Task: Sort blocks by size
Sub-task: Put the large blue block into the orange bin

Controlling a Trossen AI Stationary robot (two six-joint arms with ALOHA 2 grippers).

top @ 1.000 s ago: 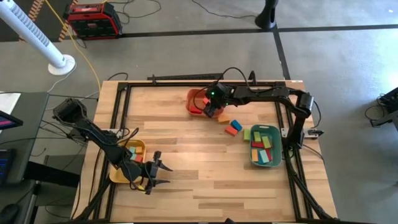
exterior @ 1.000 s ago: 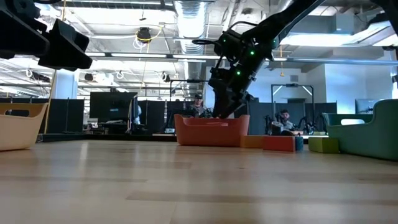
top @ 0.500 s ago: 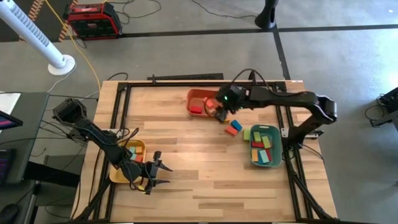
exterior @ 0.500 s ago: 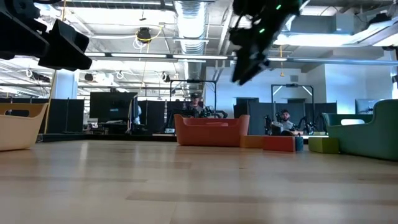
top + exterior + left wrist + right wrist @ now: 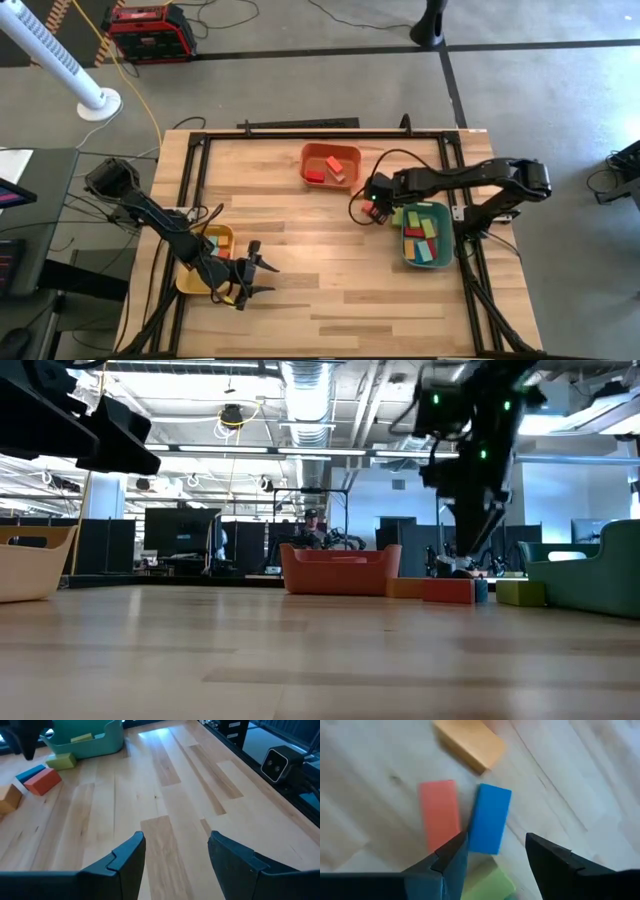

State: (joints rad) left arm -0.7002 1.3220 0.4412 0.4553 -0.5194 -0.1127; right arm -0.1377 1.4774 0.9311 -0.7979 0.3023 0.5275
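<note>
On the desk [image 5: 330, 270], one tray [image 5: 329, 165] sits far centre, a second tray [image 5: 426, 236] at the right edge, and a third [image 5: 205, 262] at the near left. Loose blocks [image 5: 465, 812] lie between the first two, under the right gripper [image 5: 376, 200]. The left gripper [image 5: 262, 277] hangs just right of the third tray.

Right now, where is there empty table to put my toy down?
The wide middle of the table, between the yellow tray and the green tray, is bare. It is crowded by the loose blocks, where the right gripper hovers open.
</note>
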